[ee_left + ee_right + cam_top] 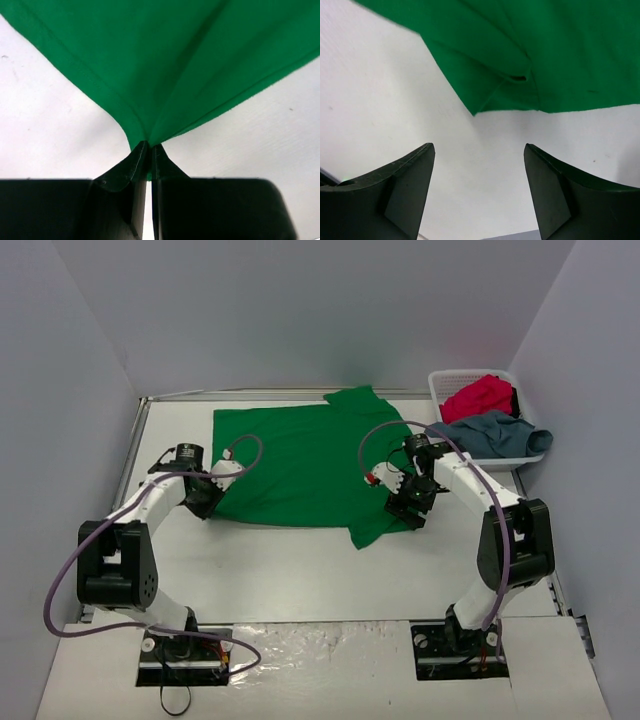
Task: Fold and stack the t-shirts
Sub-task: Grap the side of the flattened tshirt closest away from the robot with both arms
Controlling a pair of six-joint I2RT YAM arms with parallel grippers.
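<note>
While left pincer [149, 146] pinches green t-shirt [165, 60] corner, right pincer [479, 152] open nearby.

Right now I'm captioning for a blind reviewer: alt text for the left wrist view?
The left gripper is shut on a hem corner of the green t-shirt, whose cloth fans out beyond it over the white table.

I'm looking into a robot test cell, lab-style, no home or shop. There's a bare white table [300, 570] boxed in by plain pale panels [300, 310] on three sides. My left arm [120, 550] and right arm [510, 540] are bolted at the near edge, purple cables [48, 610] looping off them. The only domestic touches are a green t-shirt [300, 465] and a white lattice basket [438, 388] with red and blue-grey cloth in it.
</note>
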